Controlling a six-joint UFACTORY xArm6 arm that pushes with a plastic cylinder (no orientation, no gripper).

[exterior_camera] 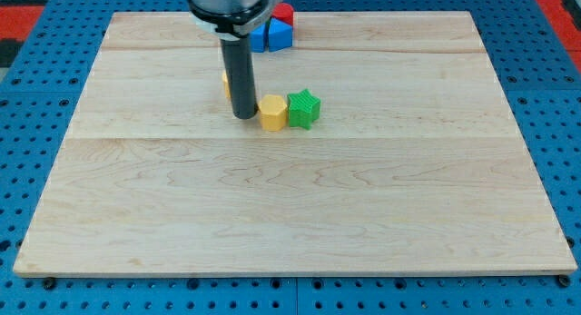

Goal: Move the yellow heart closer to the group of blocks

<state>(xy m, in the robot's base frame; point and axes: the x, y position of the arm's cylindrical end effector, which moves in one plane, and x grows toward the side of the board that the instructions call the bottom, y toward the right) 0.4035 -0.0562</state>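
Note:
My tip (244, 115) rests on the board just left of a yellow block (271, 112), touching or almost touching it; its shape looks flat-sided, like a hexagon. A green star (304, 108) sits against that yellow block's right side. Another yellow block (226, 82) peeks out behind the rod on its left, mostly hidden. At the view's top, a blue block (278, 36) and a second blue block (259, 37) sit together with a red block (284, 14) behind them, partly hidden by the arm.
The wooden board (290, 206) lies on a blue perforated table (36, 124). The arm's dark body (227, 2) hangs over the board's top edge.

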